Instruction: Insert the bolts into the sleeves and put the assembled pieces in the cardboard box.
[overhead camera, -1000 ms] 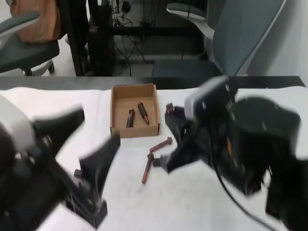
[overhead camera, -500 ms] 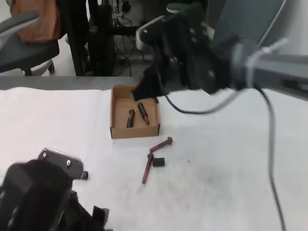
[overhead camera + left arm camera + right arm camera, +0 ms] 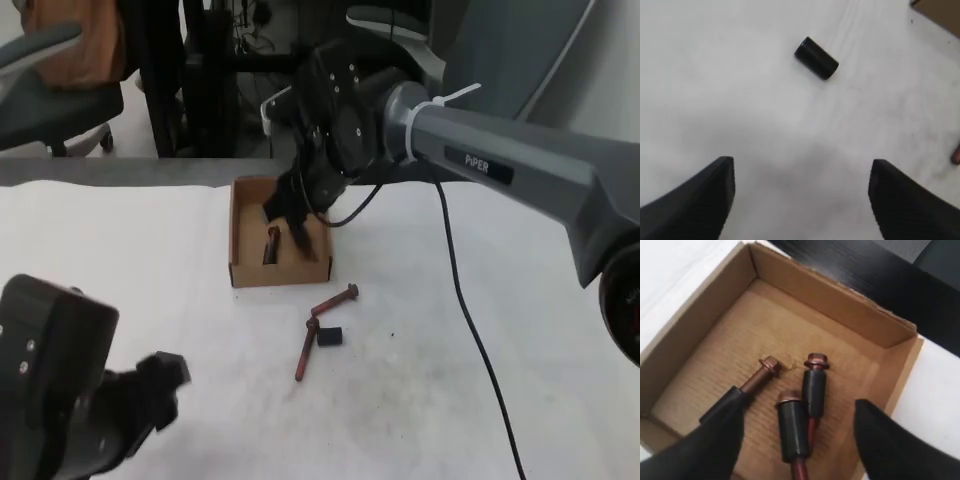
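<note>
The cardboard box (image 3: 830, 295) holds three bolts in black sleeves: one (image 3: 747, 386) lies aslant, two (image 3: 814, 385) (image 3: 792, 430) lie side by side. My right gripper (image 3: 800, 450) hangs open just above them, with nothing between its fingers; in the high view it (image 3: 298, 225) is over the box (image 3: 245, 235). Two bare bolts (image 3: 335, 299) (image 3: 304, 352) and a black sleeve (image 3: 330, 337) lie on the white cloth in front of the box. My left gripper (image 3: 802, 200) is open low over the cloth, with a lone black sleeve (image 3: 816, 58) some way ahead of it.
The bench is covered by a white cloth (image 3: 480, 400). The left arm's body (image 3: 60, 400) fills the near left corner. The right arm (image 3: 520, 180) stretches across from the right, its cable (image 3: 470, 330) trailing over the cloth. Office chairs stand behind the bench.
The right arm swung up from the near right of the bench to above the box. The box showed two pieces earlier, three now. The left arm drew back to the near left corner.
</note>
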